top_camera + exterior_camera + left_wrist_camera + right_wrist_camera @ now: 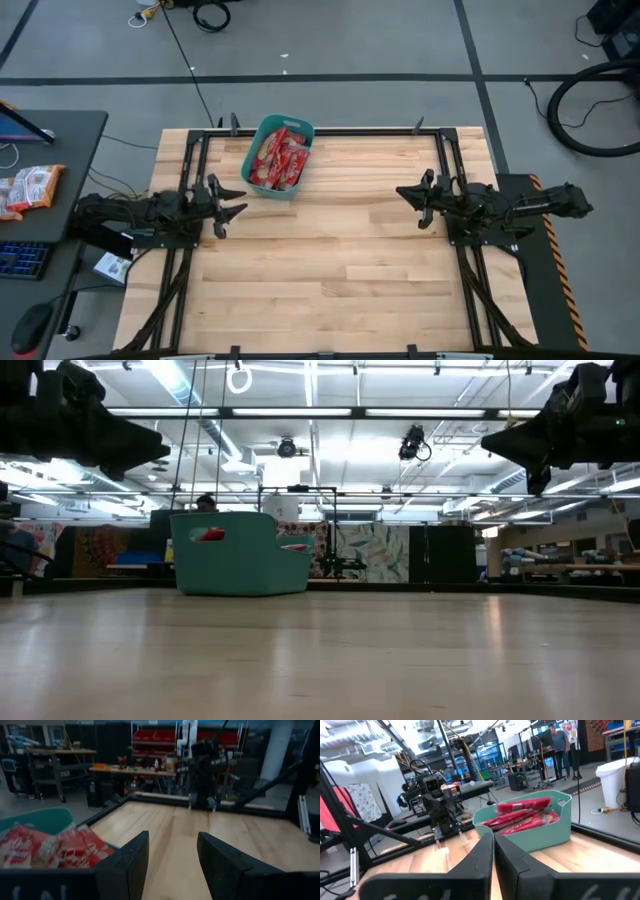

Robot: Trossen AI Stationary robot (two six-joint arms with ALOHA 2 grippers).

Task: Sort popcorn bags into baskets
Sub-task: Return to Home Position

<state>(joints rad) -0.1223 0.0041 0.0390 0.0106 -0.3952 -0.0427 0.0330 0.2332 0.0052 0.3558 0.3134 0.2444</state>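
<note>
The popcorn bags (281, 158) lie heaped in the teal basket (270, 192), which stands at the back edge of the worktop (330, 270), nearer the left arm. No red packet shows on the bare wood, so the sorting looks done. Both arms' pose fits that: each sits folded at its own side, apart from the basket. The left gripper (236, 203) points inward, fingers spread and empty. The right gripper (408, 200) faces it, fingers pressed together on nothing.

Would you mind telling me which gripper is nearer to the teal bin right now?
Left. The left gripper hangs close beside the teal bin, toward the table's left edge; the right gripper hangs far off, over the right side.
</note>
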